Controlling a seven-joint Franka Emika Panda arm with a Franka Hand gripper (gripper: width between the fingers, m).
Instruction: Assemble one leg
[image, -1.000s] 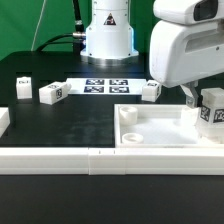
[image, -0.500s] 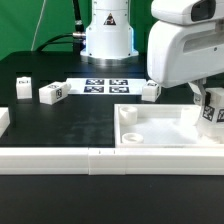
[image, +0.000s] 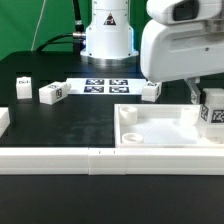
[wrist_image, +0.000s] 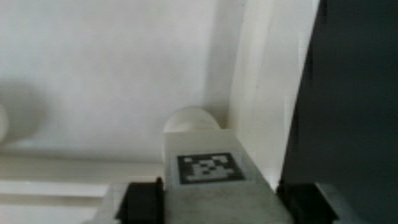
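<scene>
Movement is seen in the arm. Since a moment ago the big white wrist has been swung a little toward the exterior view's left. The leg (image: 213, 112) has been kept at the same height. This is taken to mean that the leg is being lined up over the near right corner of the table top, where it is to be put in. It cannot be told whether the leg is touching the table top yet, so the step is judged as not done. The leg is held upright at the right edge of the exterior view, with its black-and-white tag turned toward the near side. The gripper (wrist_image: 222, 205) is pinched on the leg from both sides, and in the wrist view the tag is seen right between the two dark fingers (wrist_image: 139, 205). The arm is reached out over the right side of the table top, with the gripper pointed down. A spare leg (image: 52, 92) is left lying on the black table, well apart on the left, near the marker board (image: 105, 86).
</scene>
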